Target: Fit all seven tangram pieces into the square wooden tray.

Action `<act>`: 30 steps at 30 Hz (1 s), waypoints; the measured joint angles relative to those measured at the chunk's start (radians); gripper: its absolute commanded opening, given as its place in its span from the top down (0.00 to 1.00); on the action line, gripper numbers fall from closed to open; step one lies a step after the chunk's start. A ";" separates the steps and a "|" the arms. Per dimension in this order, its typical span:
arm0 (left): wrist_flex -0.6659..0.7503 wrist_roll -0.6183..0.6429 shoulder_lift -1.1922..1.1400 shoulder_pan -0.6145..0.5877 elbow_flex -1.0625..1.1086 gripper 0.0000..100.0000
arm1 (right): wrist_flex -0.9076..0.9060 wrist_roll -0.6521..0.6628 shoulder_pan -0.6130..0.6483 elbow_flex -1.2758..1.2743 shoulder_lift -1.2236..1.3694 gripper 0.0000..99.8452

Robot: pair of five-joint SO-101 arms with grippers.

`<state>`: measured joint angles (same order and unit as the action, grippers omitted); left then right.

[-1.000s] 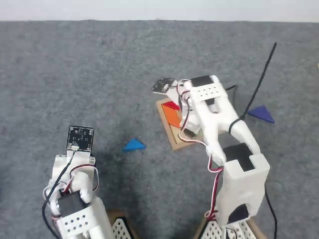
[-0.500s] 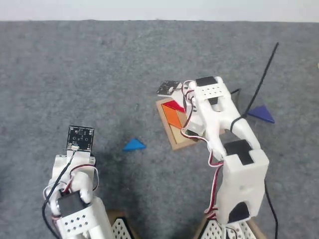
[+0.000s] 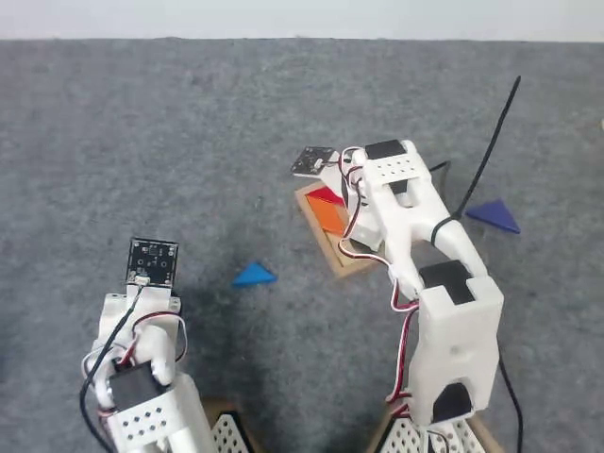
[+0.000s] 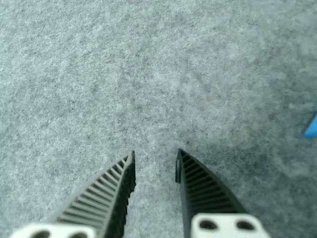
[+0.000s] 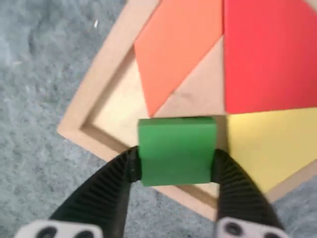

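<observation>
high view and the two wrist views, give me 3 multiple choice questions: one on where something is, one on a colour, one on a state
1. Where is the light blue triangle in relation to the wooden tray?
A. Inside it
B. On the grey carpet, apart from it
C. Leaning on its rim

2. What colour is the piece in the right gripper?
A. Green
B. Purple
C. White

3. What is the state of the left gripper?
A. Shut on a triangle
B. Open, holding nothing
C. Shut and empty

Answers:
1 B: the high view shows carpet between the triangle and the tray.
2 A: the right wrist view shows the green piece between the gripper's fingers, over a corner of the tray.
3 B: the left wrist view shows a gap between the fingers, with carpet behind it.
</observation>
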<state>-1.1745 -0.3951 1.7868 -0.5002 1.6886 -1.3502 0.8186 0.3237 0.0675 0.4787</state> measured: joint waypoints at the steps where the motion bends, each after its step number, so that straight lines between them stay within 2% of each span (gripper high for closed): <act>1: 0.000 0.000 0.000 0.000 0.000 0.87 | 0.000 -0.002 0.000 0.000 0.000 0.62; 10: 0.000 0.000 0.000 0.000 0.000 0.87 | -0.002 -0.002 0.015 0.000 -0.052 0.60; 19: 0.000 0.000 0.000 0.000 0.000 0.87 | -0.101 0.002 -0.020 0.000 -0.196 0.60; 24: 0.000 0.000 0.000 0.000 0.000 0.87 | -0.101 -0.002 -0.115 0.003 -0.175 0.60; 30: 0.000 0.000 0.000 0.000 0.000 0.87 | -0.049 -0.002 -0.118 0.009 -0.058 0.60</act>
<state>-1.1745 -0.3951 1.7868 -0.5002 1.6886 -1.3993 0.8170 0.2056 0.0767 0.4204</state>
